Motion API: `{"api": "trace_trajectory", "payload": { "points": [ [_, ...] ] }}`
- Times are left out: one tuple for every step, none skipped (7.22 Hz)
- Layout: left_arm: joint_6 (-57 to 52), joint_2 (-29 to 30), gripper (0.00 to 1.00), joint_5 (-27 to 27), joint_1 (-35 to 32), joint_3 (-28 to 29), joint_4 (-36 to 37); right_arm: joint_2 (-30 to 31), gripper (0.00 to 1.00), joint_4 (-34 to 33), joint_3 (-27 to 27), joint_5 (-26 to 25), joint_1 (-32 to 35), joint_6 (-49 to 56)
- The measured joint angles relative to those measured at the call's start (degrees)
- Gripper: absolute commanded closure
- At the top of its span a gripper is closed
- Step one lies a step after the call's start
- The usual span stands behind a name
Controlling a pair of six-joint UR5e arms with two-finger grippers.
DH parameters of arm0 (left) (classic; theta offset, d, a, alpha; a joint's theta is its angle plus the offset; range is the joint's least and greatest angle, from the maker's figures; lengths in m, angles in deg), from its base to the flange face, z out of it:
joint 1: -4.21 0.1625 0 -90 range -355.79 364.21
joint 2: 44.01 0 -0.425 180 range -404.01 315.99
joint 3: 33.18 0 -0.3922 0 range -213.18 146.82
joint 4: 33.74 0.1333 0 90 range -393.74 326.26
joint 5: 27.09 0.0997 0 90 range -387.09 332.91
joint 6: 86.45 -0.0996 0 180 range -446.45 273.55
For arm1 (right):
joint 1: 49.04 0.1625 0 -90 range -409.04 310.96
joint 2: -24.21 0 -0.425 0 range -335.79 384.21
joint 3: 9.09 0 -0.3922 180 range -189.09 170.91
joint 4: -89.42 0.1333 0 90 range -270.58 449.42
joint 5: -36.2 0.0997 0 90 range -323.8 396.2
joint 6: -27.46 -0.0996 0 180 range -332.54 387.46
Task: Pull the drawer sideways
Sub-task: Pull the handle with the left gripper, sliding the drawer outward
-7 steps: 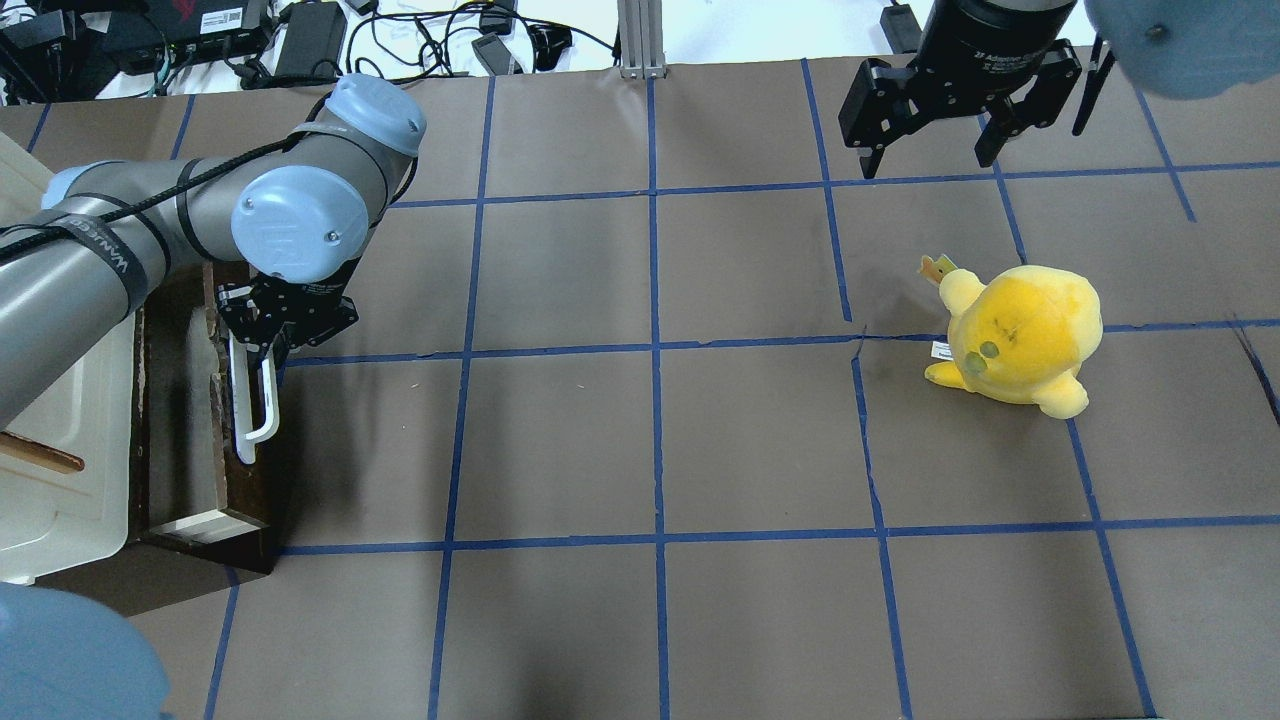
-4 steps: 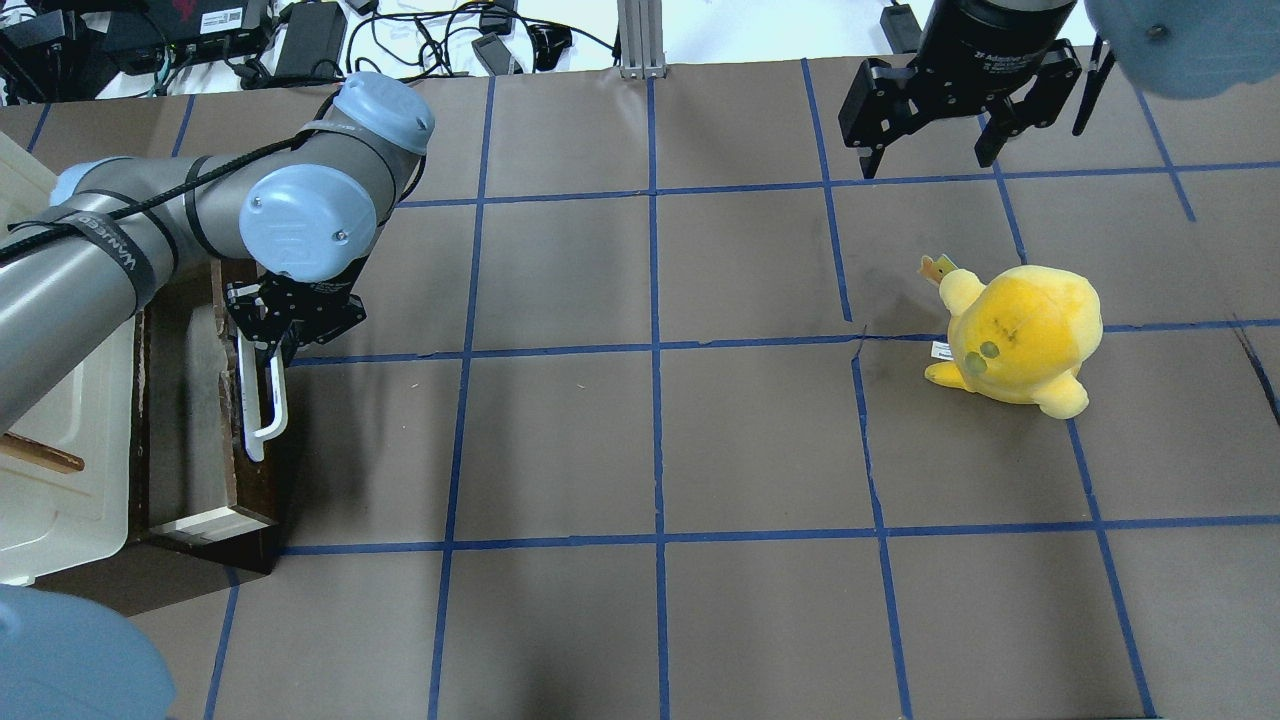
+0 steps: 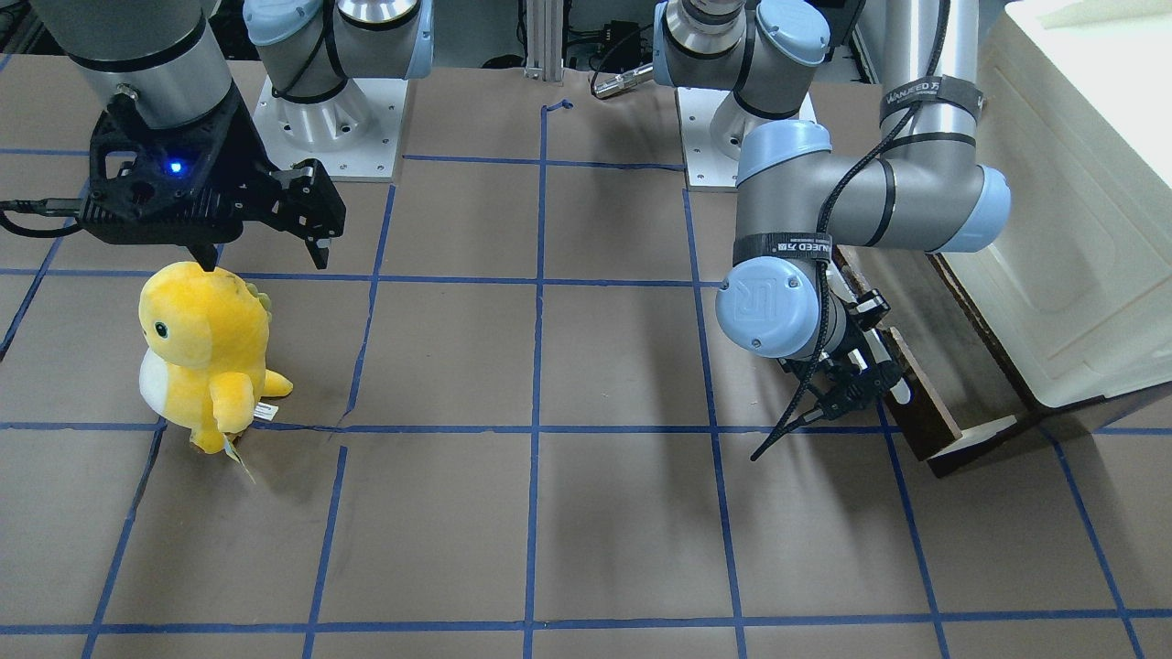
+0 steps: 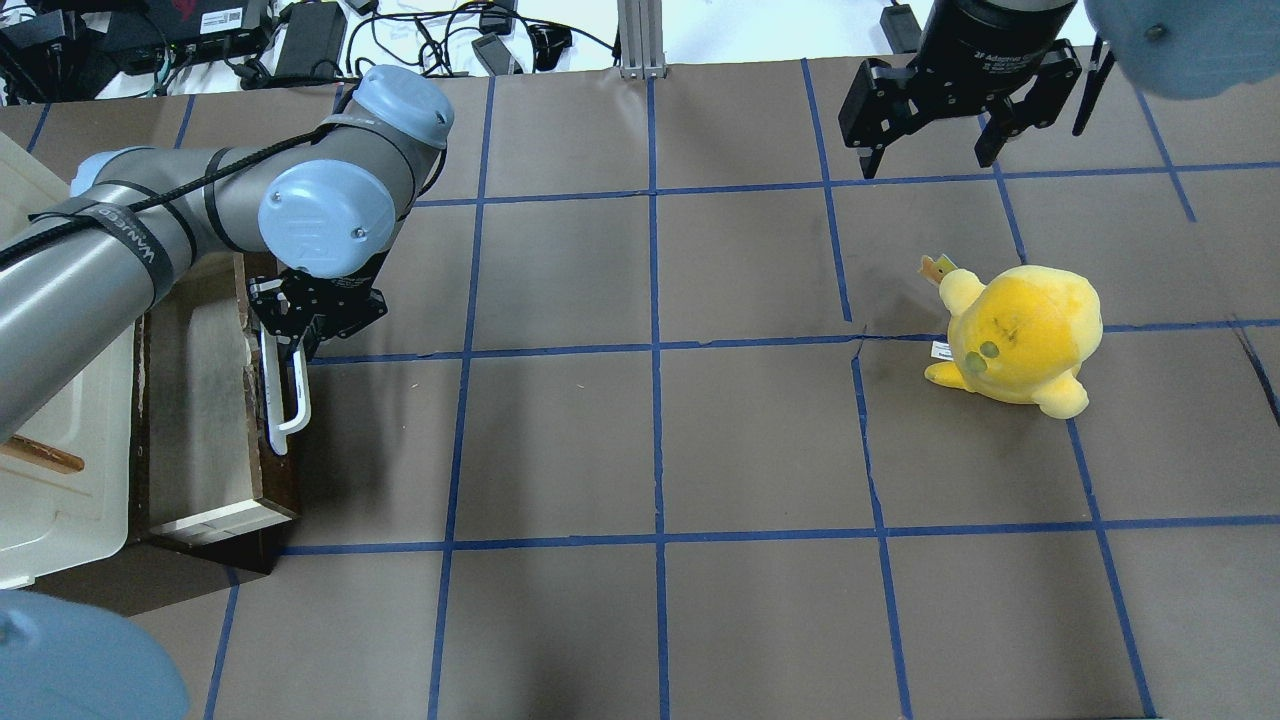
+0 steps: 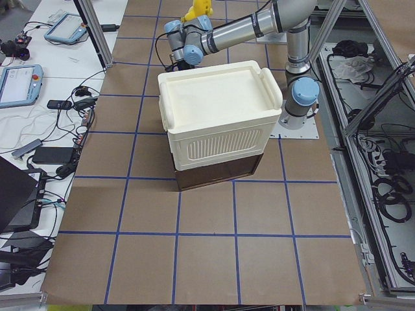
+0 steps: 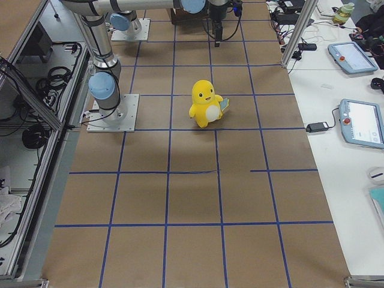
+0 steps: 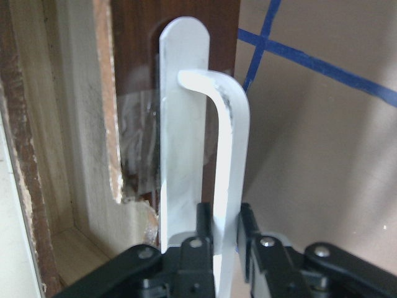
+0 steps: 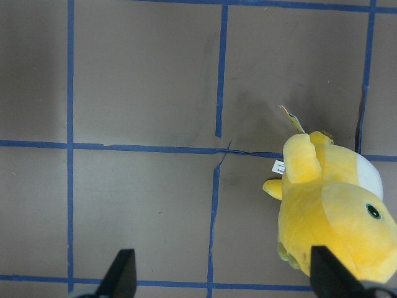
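Observation:
The drawer (image 4: 205, 400) stands partly pulled out of the cream-white cabinet (image 4: 60, 470) at the table's left, its pale wood inside showing. Its dark brown front (image 4: 275, 470) carries a long white bar handle (image 4: 297, 400). My left gripper (image 4: 300, 345) is shut on the handle near its far end; the left wrist view shows both fingers clamped on the bar (image 7: 231, 186). The drawer also shows in the front-facing view (image 3: 925, 403). My right gripper (image 4: 930, 160) hangs open and empty above the table at the far right.
A yellow plush toy (image 4: 1015, 335) stands on the right half of the table, below the right gripper, also in the front-facing view (image 3: 201, 352). The brown table top (image 4: 650, 440) has a blue tape grid. Cables and power bricks (image 4: 310, 40) lie beyond the far edge.
My left gripper has moved to the right with the handle in it, and the drawer has slid further out of the cabinet. The right arm has not moved.

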Motion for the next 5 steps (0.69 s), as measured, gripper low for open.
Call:
{"api": "trace_trajectory", "payload": {
  "points": [
    [0.2,0.0,0.79,-0.4,-0.1,0.3,0.0,0.0,0.00,0.0,0.0,0.0,0.0,0.0],
    [0.3,0.1,0.79,-0.9,-0.4,0.4,0.0,0.0,0.00,0.0,0.0,0.0,0.0,0.0],
    [0.6,0.3,0.79,-1.2,-0.8,0.6,0.0,0.0,0.00,0.0,0.0,0.0,0.0,0.0],
    [1.2,0.8,0.79,-1.2,-1.5,0.9,0.0,0.0,0.00,0.0,0.0,-0.1,0.0,0.0],
    [1.8,1.2,0.78,-1.3,-2.1,1.3,0.0,0.0,0.00,0.0,0.0,0.0,0.0,0.0]
  ]
}}
